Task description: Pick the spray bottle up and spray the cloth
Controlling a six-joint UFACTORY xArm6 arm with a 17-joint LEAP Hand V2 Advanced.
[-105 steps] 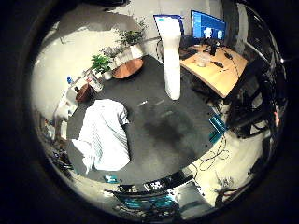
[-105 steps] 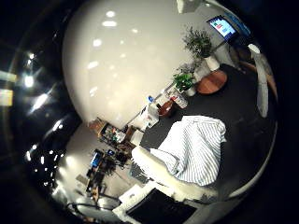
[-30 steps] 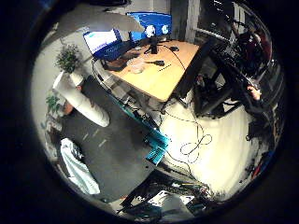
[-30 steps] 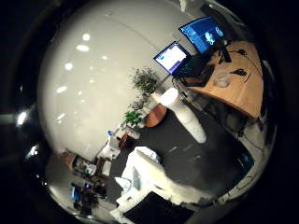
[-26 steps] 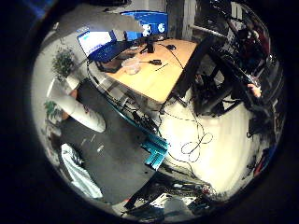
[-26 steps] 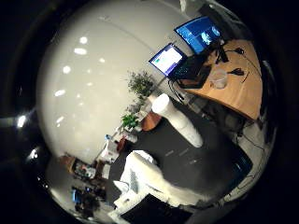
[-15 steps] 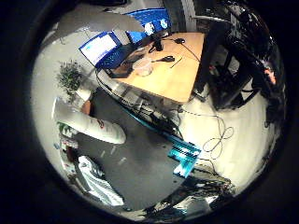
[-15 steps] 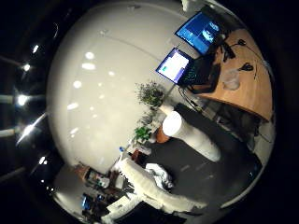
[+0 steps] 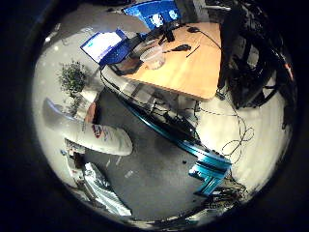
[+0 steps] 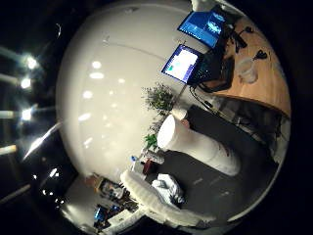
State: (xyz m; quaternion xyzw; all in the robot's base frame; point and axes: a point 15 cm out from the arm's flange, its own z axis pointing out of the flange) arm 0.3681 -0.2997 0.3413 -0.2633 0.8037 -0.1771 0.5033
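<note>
A tall white spray bottle stands on the dark grey table, its label toward the palm. The white striped cloth lies crumpled on the same table, a short way from the bottle. My hand shows only as one white finger stretched out in the thumb side view, passing in front of the cloth. It holds nothing and is close to the bottle but well clear of the cloth, which looks small and far from the palm.
A wooden desk with monitors, a laptop and a clear bowl stands beyond the table. A teal frame piece sits at the table's edge. Potted plants and a round side table are behind the bottle.
The whole picture has swung, so the palm has turned toward the desk and wall. Bottle and cloth sit nearer the view's edge; neither has visibly moved on the table.
</note>
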